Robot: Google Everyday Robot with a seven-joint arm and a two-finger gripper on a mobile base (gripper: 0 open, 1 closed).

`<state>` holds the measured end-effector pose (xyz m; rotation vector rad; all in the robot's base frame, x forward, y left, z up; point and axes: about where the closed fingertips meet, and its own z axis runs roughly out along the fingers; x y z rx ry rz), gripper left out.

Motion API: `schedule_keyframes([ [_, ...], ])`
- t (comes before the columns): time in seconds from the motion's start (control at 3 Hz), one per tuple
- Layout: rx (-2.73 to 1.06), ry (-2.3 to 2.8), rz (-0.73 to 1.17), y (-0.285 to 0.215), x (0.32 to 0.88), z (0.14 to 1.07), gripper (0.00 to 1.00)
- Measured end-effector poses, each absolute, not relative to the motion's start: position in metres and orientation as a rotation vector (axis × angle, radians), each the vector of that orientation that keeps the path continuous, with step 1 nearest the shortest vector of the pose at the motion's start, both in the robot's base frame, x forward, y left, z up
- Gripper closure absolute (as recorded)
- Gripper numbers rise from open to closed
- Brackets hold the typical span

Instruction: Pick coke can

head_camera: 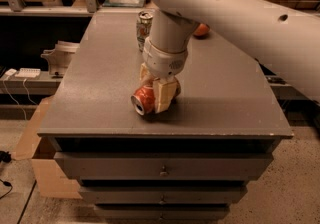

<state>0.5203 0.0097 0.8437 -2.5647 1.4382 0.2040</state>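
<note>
The red coke can (141, 101) lies on its side near the front of the grey cabinet top (95, 93), its silver end facing front-left. My gripper (153, 96) has come straight down over it. One cream finger (165, 98) presses the can's right side and the other sits behind it. The fingers are shut on the can, which still rests on the surface.
A pale green-white can (144, 27) stands upright at the back of the top, behind my arm. An orange ball (201, 30) lies at the back right. Drawers (162, 170) are below the front edge. A cardboard box (35, 153) stands on the floor at left.
</note>
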Motion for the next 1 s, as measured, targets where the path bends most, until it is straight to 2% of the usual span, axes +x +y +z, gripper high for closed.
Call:
schedule_keyframes([
  [0.33, -2.555, 1.463, 0.084, -0.004, 0.528, 0.869, 1.0],
  [0.67, -2.535, 1.475, -0.04, -0.018, 0.538, 0.898, 1.0],
  [1.0, -2.527, 1.46, -0.073, -0.022, 0.545, 0.91, 1.0],
])
